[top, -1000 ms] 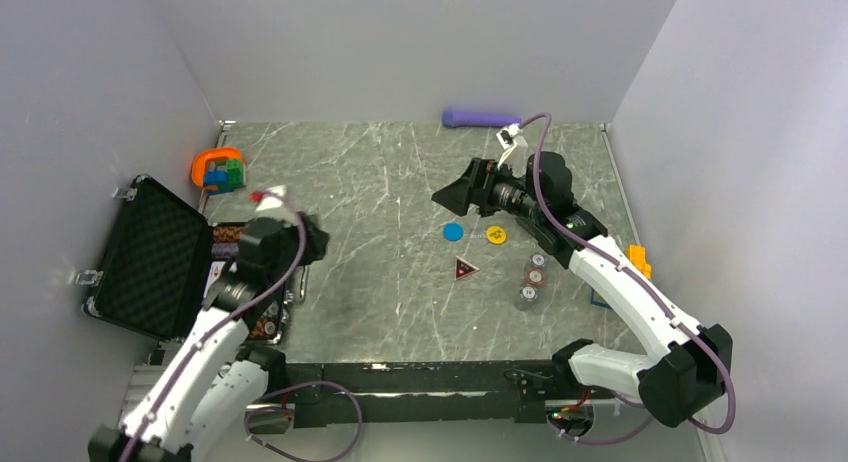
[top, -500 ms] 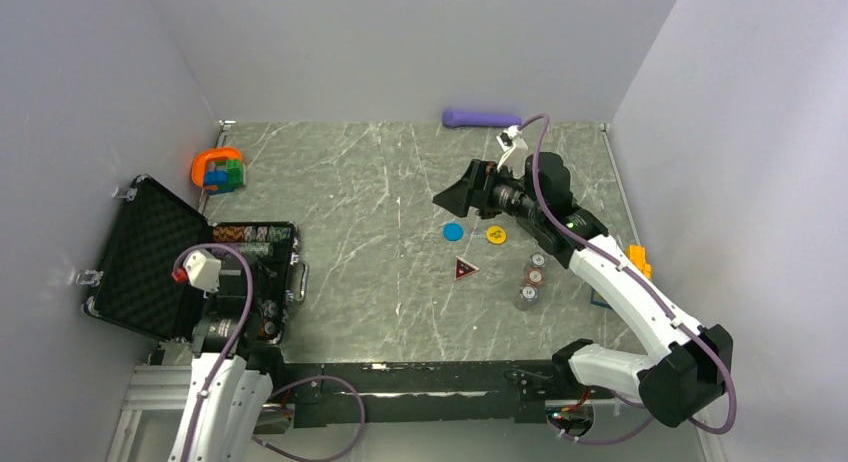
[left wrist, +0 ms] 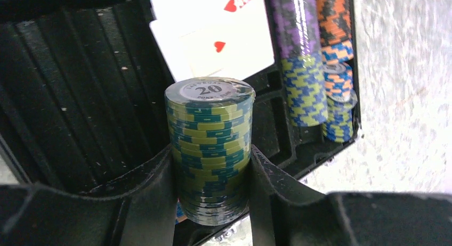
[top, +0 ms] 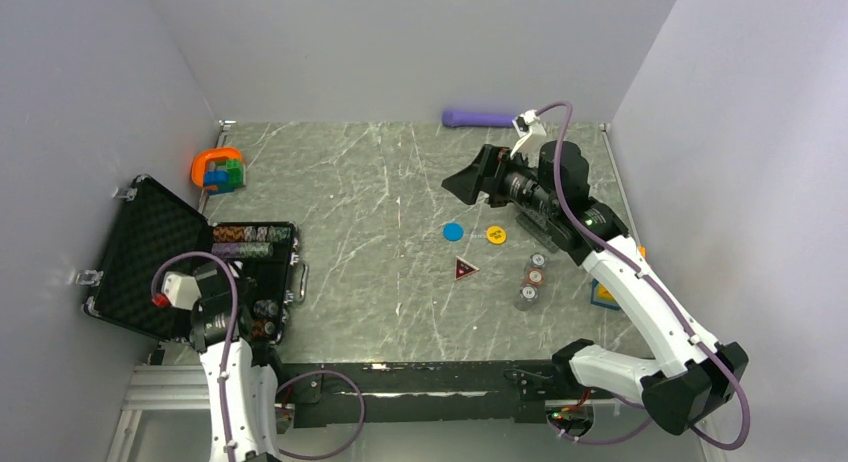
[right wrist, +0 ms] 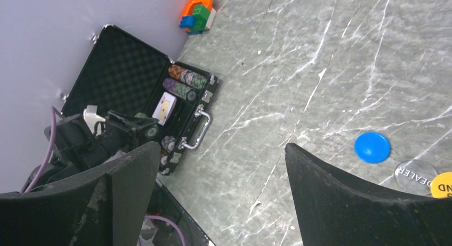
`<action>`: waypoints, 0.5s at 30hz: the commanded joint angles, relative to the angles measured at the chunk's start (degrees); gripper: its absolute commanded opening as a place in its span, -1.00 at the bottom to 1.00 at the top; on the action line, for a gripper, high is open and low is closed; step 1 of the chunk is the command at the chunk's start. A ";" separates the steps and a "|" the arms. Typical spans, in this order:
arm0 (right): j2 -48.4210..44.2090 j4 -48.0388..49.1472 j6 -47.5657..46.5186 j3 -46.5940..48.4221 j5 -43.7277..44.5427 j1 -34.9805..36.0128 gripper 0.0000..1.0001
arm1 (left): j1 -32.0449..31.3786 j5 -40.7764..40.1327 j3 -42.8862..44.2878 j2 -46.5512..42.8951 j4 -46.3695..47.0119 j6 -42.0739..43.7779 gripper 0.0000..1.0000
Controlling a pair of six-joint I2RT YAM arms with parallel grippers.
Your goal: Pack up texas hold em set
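The black foam-lined case (top: 150,257) lies open at the left, with striped chip rows (top: 243,241) in its tray. My left gripper (top: 255,314) is at the tray's near end. In the left wrist view it (left wrist: 210,187) is shut on a green-and-yellow chip stack (left wrist: 209,134), upright over the tray, with cards (left wrist: 213,33) and chip rows (left wrist: 301,54) behind. My right gripper (top: 465,182) is open and empty above the table, just beyond the blue disc (top: 453,232), yellow disc (top: 496,235), dark red triangle (top: 465,269) and small chip stacks (top: 532,278). The right wrist view shows its open jaws (right wrist: 224,193), the blue disc (right wrist: 372,147) and the case (right wrist: 122,81).
An orange ring toy with coloured blocks (top: 218,169) sits at the back left. A purple cylinder (top: 480,117) lies against the back wall. Small orange and blue objects (top: 605,294) lie by the right wall. The case handle (top: 301,282) sticks out toward the table middle.
My left arm has shifted left over the case, its gripper now low at the tray's near end. My right gripper has shifted slightly right and farther back.
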 commanded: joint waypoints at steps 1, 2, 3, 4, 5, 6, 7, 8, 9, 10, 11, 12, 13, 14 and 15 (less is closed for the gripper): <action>-1.11 -1.22 -0.64 4.29 2.21 -0.18 0.82 | 3.05 -1.79 -1.37 -2.12 -2.25 -4.63 -1.00; -1.08 -1.49 -0.85 4.48 2.47 -0.14 0.82 | 3.10 -3.26 -1.43 -2.52 -3.80 -5.30 -1.00; -1.11 -1.72 -1.09 4.66 2.68 -0.13 0.82 | 3.11 -4.71 -1.52 -3.05 -4.87 -5.49 -1.00; -1.13 -2.17 -1.31 4.72 3.04 -0.11 0.82 | 3.07 -5.87 -1.59 -3.54 -5.61 -5.38 -1.00; -1.10 -2.39 -1.52 4.66 3.39 -0.13 0.81 | 3.06 -7.05 -1.43 -3.77 -6.53 -5.55 -1.00; -1.08 -2.46 -1.68 4.52 3.67 -0.13 0.81 | 3.10 -7.91 -1.43 -3.85 -7.58 -6.08 -1.00; -1.10 -2.36 -1.66 4.24 3.77 -0.15 0.82 | 3.10 -8.44 -1.40 -3.87 -8.48 -6.85 -1.00; -1.16 -2.07 -1.55 3.94 3.79 -0.13 0.82 | 3.17 -8.96 -1.43 -3.88 -9.42 -7.81 -1.00; -1.17 -1.77 -1.34 3.66 3.44 -0.13 0.82 | 3.24 -9.46 -1.28 -3.88 -10.50 -9.21 -1.00; -1.05 -1.55 -1.27 3.47 3.16 -0.14 0.81 | 3.40 -10.51 -0.88 -3.86 -12.30 -9.99 -1.00; -0.96 -1.51 -1.22 3.54 2.91 -0.17 0.81 | 3.45 -11.95 -0.22 -3.80 -13.59 -10.30 -1.00; -0.87 -1.65 -1.40 3.64 2.85 -0.14 0.82 | 3.46 -13.66 0.43 -3.83 -15.00 -10.47 -1.00; -0.69 -1.86 -1.62 3.86 2.90 -0.13 0.82 | 3.48 -15.34 0.95 -4.03 -16.10 -10.74 -1.00; -0.54 -2.07 -1.88 4.06 3.07 -0.13 0.82 | 3.48 -16.60 1.38 -4.37 -16.84 -10.92 -1.00; -0.36 -2.23 -2.07 4.23 3.26 -0.13 0.82 | 3.52 -17.34 1.40 -4.63 -17.16 -10.92 -1.00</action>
